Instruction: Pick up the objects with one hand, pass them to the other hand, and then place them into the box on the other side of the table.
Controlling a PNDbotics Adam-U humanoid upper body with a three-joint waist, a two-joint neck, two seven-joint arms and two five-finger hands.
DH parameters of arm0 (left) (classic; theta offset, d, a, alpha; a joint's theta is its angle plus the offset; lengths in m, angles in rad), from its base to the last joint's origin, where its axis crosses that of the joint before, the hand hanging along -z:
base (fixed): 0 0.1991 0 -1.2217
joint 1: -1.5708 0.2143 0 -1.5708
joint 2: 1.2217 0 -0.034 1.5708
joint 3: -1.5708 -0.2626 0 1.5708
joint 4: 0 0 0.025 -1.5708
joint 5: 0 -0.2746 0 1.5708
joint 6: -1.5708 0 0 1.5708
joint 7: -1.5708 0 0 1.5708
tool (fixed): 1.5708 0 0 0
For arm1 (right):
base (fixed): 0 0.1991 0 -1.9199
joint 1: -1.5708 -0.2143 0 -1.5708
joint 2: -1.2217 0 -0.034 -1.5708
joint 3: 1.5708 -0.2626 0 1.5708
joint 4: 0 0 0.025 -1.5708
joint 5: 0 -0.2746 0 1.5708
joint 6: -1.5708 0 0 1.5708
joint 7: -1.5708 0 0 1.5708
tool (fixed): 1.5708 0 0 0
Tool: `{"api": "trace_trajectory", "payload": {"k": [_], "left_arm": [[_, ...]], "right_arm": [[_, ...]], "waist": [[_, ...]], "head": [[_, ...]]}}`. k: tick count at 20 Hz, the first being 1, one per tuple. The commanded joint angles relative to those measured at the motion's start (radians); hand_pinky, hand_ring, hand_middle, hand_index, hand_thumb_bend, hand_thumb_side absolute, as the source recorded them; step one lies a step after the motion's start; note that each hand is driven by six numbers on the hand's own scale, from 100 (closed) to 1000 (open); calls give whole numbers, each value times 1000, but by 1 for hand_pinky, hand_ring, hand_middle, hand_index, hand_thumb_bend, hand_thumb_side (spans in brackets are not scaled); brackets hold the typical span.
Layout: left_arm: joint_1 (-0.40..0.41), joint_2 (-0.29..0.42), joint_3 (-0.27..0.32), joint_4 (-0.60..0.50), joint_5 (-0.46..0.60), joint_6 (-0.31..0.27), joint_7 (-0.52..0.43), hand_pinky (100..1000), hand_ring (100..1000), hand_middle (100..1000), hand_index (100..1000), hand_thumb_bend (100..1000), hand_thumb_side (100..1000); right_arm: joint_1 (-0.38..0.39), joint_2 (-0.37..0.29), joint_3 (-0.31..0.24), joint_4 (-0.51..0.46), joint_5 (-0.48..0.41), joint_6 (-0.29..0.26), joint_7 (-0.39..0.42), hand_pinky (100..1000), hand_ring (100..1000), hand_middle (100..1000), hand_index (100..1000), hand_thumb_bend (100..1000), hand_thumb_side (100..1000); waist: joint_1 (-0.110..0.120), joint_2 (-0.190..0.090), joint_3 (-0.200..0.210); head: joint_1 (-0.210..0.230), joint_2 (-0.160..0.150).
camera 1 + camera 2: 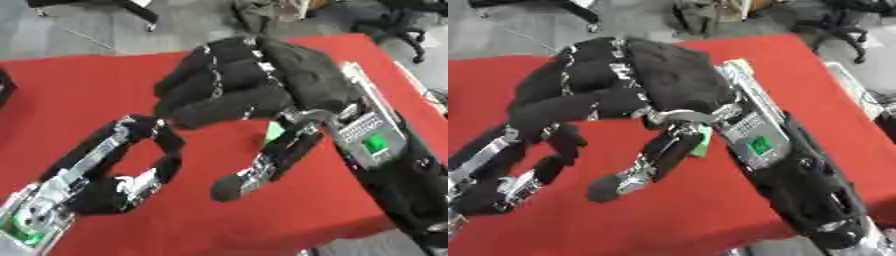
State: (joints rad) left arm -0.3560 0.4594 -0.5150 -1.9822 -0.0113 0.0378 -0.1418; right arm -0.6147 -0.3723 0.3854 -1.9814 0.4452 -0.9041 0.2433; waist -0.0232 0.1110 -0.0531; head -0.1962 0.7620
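Red cloth-covered tabletop (61,100): right hand (254,80), fingers curled downward, thumb beside a small pale-green object (275,131) (mostly hidden; grip unclear); left hand (114,180), lower left, fingers curved, holding nothing.

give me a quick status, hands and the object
Right hand above the red table, fingers curled; green object partly hidden beneath it, hold unclear. Left hand close beside, fingers curled, empty. Black box partly visible at the left edge.
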Motion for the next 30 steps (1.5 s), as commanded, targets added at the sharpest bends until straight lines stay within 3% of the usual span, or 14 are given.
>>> {"api": "trace_trajectory", "payload": {"k": [1, 4, 8, 13, 23, 30], "left_arm": [[1, 22, 24, -18, -14, 5, 30, 915, 698, 506, 526, 246, 703], [11, 26, 46, -18, -19, 6, 56, 914, 698, 506, 527, 245, 697], [34, 24, 92, -18, -19, 6, 106, 914, 697, 506, 527, 241, 693], [58, -3, 138, -18, -17, 0, 166, 915, 697, 507, 528, 244, 686], [83, -37, 142, -18, -27, -1, 198, 918, 698, 508, 532, 243, 689], [87, -44, 137, -18, -32, 2, 196, 918, 698, 508, 535, 241, 691]], "right_arm": [[20, -43, -33, -19, -10, -3, -7, 760, 809, 792, 969, 378, 301], [76, -94, -73, -10, -24, 6, -9, 795, 803, 778, 959, 367, 317], [165, -171, -121, 69, -53, 57, 0, 868, 790, 751, 941, 332, 347], [196, -220, -143, 193, -62, 123, 49, 933, 796, 765, 953, 343, 402], [118, -167, -136, 455, 54, 262, 208, 973, 812, 769, 961, 392, 467], [59, -114, -187, 645, 170, 226, 312, 949, 813, 765, 961, 401, 462]], "waist": [[1, -19, -2], [-2, -22, -4], [-6, -28, -4], [-6, -33, -1], [-1, -38, 12], [0, -40, 14]], "head": [[-21, -11], [-27, -9], [-30, -4], [-41, -1], [-61, -3], [-69, -1]]}}
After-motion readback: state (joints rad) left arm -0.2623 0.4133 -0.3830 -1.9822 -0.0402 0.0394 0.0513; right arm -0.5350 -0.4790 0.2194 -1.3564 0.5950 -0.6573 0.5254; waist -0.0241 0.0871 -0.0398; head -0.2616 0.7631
